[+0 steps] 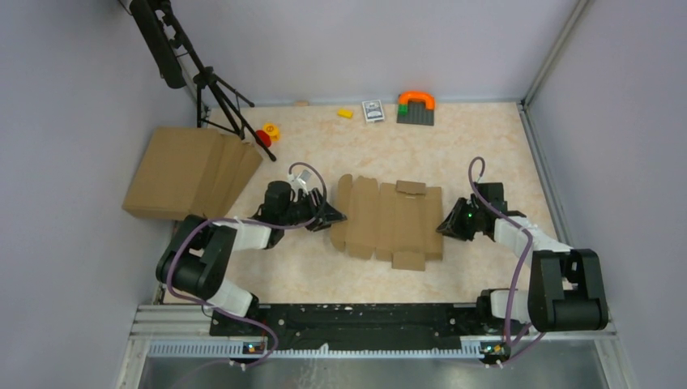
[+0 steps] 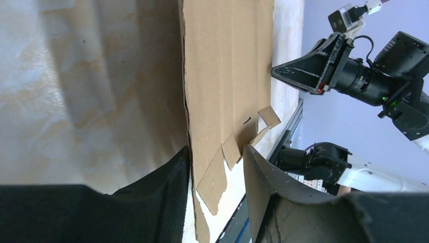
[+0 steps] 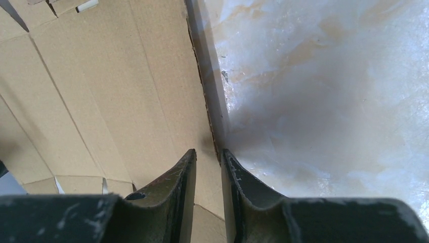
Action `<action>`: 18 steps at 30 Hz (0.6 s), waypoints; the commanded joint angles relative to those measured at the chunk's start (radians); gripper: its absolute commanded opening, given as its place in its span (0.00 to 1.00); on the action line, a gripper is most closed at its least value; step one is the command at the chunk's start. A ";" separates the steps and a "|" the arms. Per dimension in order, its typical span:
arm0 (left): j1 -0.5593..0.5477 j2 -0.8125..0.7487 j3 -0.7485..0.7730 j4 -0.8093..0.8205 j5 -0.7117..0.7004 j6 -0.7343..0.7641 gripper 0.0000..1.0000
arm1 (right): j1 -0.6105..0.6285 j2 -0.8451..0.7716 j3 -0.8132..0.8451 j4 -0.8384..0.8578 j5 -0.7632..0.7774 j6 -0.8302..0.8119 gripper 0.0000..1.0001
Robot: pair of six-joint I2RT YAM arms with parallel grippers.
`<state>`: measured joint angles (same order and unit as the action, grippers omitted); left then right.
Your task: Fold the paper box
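Note:
The paper box [image 1: 389, 220] lies flat and unfolded in the middle of the table, a brown die-cut sheet with creases and small tabs. My left gripper [image 1: 334, 217] is at its left edge. In the left wrist view the left gripper [image 2: 216, 152] is open, with the sheet's edge and flaps [image 2: 227, 76] between the fingers, close to the left finger. My right gripper [image 1: 444, 227] is at the sheet's right edge. In the right wrist view the right gripper [image 3: 208, 152] has a narrow gap between its jaws, and they straddle the cardboard's edge [image 3: 101, 91], which lies against the right finger.
A bigger pile of flat cardboard [image 1: 190, 172] lies at the far left beside a black tripod [image 1: 215, 89]. Red and yellow toys [image 1: 267, 134], a yellow block [image 1: 345, 113], a small card box [image 1: 373, 110] and an orange handle on a grey plate [image 1: 416, 108] sit along the back wall.

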<state>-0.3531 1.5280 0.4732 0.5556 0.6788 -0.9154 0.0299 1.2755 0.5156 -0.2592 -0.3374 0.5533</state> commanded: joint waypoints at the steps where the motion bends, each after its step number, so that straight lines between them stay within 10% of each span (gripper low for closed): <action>1: 0.022 0.018 0.047 -0.083 0.002 0.071 0.45 | -0.003 -0.026 -0.005 0.003 -0.004 -0.017 0.24; 10: 0.026 0.016 0.098 -0.145 0.093 0.116 0.12 | -0.001 -0.037 0.002 -0.003 -0.042 -0.066 0.35; 18: 0.026 -0.074 0.122 -0.237 0.150 0.153 0.10 | -0.001 -0.075 -0.006 0.035 -0.143 -0.078 0.33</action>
<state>-0.3286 1.5120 0.5602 0.3496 0.7689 -0.8028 0.0299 1.2304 0.5106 -0.2638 -0.4133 0.4984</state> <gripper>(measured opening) 0.099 0.340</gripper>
